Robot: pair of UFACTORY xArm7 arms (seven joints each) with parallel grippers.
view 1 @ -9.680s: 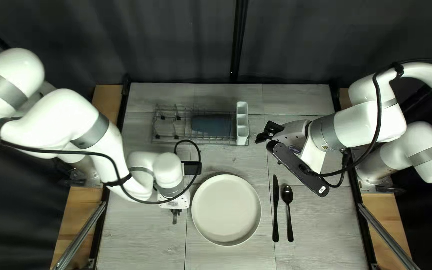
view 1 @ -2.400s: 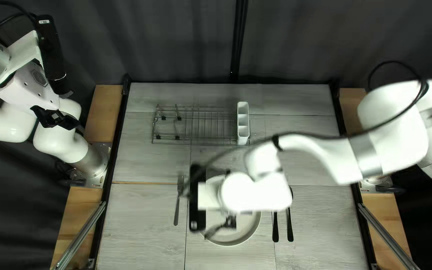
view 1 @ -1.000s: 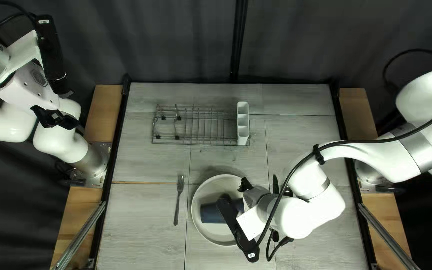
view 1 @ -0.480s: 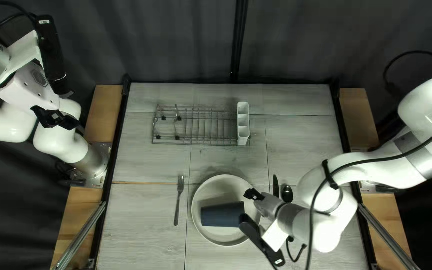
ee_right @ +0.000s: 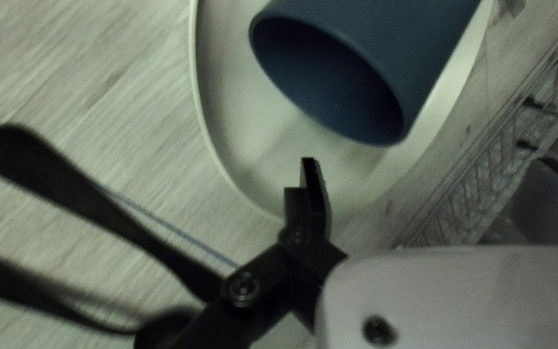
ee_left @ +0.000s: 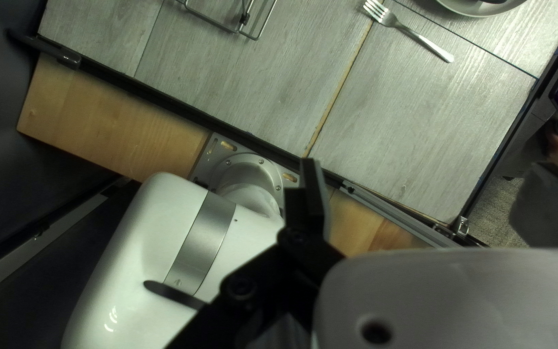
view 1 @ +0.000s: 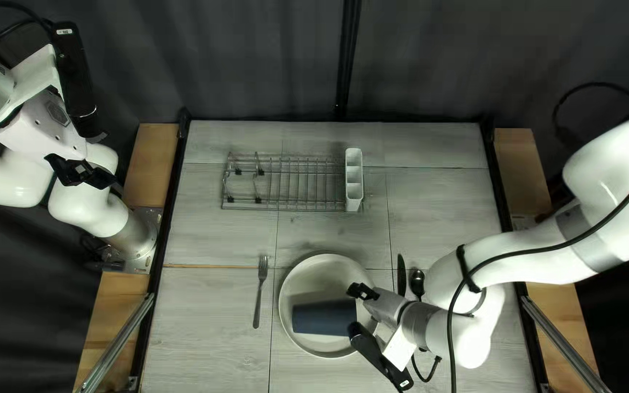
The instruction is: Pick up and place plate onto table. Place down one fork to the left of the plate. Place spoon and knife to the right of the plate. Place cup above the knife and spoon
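**Inspector:** State the position of the task items.

**Assistant:** The round white plate (view 1: 314,273) sits on the grey wood-grain table (view 1: 211,338). The silver metal fork (view 1: 259,292) lies to the left of it. The black knife (view 1: 401,266) and black spoon (view 1: 417,278) lie to the right, partly hidden under the right arm. The dark blue tapered cup (view 1: 322,317) lies on its side on the plate, not above the knife and spoon. Its open mouth faces the right gripper (view 1: 359,310).

**Inspector:** Gripper condition?

**Assistant:** The right gripper's fingers are spread wide just beside the cup's mouth and hold nothing. I cannot confirm contact. The left gripper (view 1: 79,170) is raised well clear at the table's left edge, also spread wide and empty.

**Inspector:** Hazards?

**Assistant:** I judge there are four.
- The cup is round and on its side, so a one-sided nudge from a finger could roll it across or off the plate.
- Its tapered wall could squirt out of a closing grip.
- A low finger could catch the plate rim and push the plate out of position, toward the fork.
- The right arm hangs directly over the knife and spoon, so a low swing could scatter them.

In addition, the cup needs turning upright before it is set down, or it will be left lying on its side.
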